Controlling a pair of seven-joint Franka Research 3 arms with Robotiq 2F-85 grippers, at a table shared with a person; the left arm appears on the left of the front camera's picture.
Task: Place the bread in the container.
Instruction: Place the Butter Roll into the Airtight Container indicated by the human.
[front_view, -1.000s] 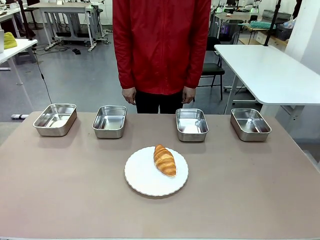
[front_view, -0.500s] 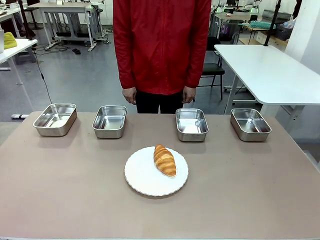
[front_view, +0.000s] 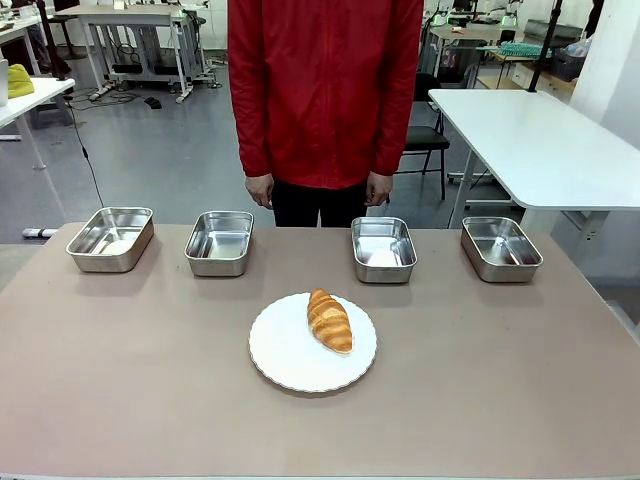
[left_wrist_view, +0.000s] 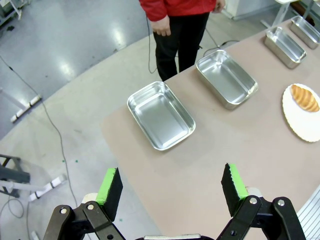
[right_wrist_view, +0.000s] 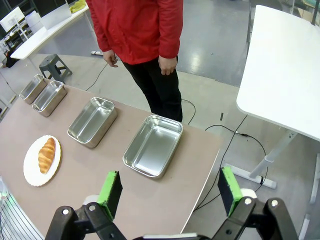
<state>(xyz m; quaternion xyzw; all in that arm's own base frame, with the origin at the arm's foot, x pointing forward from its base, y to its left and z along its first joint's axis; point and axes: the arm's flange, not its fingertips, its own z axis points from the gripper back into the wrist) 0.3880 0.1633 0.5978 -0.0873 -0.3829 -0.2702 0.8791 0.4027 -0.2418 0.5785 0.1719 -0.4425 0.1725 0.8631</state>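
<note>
The bread (front_view: 330, 320), a golden-brown croissant, lies on the right half of a round white plate (front_view: 285, 360) at the table's middle. Several alike steel pans line the far edge; any could be the container: far left (front_view: 110, 238), inner left (front_view: 220, 242), inner right (front_view: 383, 248), far right (front_view: 500, 247). All look empty. My left gripper (left_wrist_view: 171, 184) hangs open high over the table's left end, with the nearest pan (left_wrist_view: 160, 115) ahead and the bread (left_wrist_view: 304, 97) far off. My right gripper (right_wrist_view: 167, 186) hangs open over the right end, with the nearest pan (right_wrist_view: 152, 145) ahead, the bread (right_wrist_view: 46, 155) far away.
A person in a red jacket stands behind the far edge, hands (front_view: 258, 190) hanging at the sides, off the table. A white table (front_view: 540, 140) stands beyond the right corner. Bare brown tabletop (front_view: 480, 380) surrounds the plate.
</note>
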